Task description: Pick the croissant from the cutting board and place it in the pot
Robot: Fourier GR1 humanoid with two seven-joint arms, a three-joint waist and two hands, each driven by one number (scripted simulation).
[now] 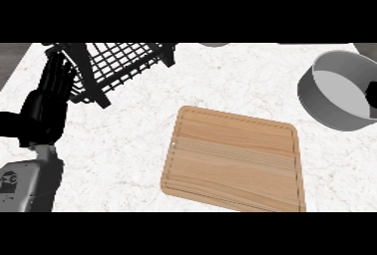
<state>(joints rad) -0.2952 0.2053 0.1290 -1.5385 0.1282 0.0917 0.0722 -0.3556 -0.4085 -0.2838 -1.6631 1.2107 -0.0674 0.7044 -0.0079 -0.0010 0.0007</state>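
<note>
The wooden cutting board [236, 159] lies bare in the middle of the counter. No croissant shows anywhere. The grey pot [331, 97] stands at the right, tilted in view, its inside partly visible. A black shape that looks like part of my right hand [371, 99] sits over the pot's inside at the picture's right edge; most of it is cut off. My left hand [46, 107] rests at the far left, open with fingers pointing up, holding nothing, well away from the board.
A black wire dish rack [121, 62] stands at the back left, just beyond my left hand. The white marbled counter [117, 149] runs between the rack, board and pot. A grey object [213, 44] peeks in at the top edge.
</note>
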